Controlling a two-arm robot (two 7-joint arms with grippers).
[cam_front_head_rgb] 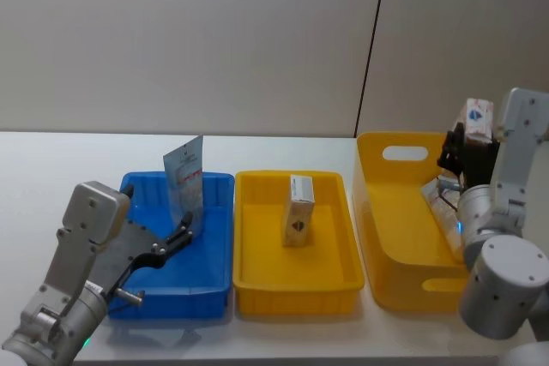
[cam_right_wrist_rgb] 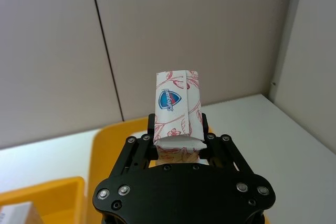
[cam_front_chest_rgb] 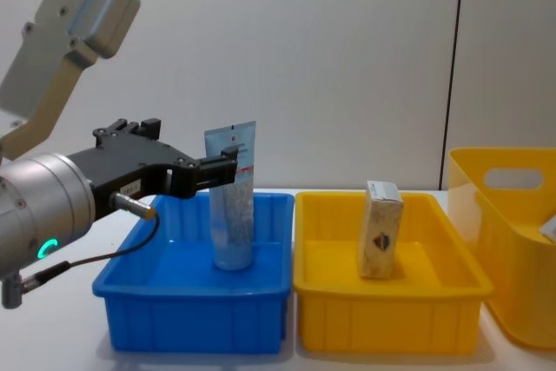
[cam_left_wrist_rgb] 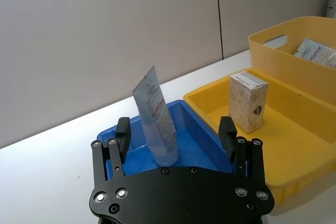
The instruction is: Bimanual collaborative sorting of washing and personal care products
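Observation:
A pale blue squeeze tube (cam_front_head_rgb: 186,179) stands upright on its cap in the blue tray (cam_front_head_rgb: 210,285), crimped end up. My left gripper (cam_front_head_rgb: 183,231) is open just in front of it, with the tube (cam_left_wrist_rgb: 157,117) rising between and beyond its spread fingers (cam_left_wrist_rgb: 122,132). From the chest the left gripper (cam_front_chest_rgb: 228,162) reaches level with the tube (cam_front_chest_rgb: 233,208). A cream carton (cam_front_head_rgb: 298,209) stands in the yellow tray (cam_front_head_rgb: 296,293). My right gripper (cam_front_head_rgb: 468,138) is raised over the yellow bin (cam_front_head_rgb: 399,237), shut on a white carton (cam_right_wrist_rgb: 177,109) with red floral print and a blue shield logo.
Another packaged item (cam_front_head_rgb: 442,203) lies inside the deep yellow bin, also seen as a flat packet (cam_left_wrist_rgb: 315,52) from the left wrist. The three containers sit side by side on a white table (cam_front_head_rgb: 51,177), with a grey wall behind.

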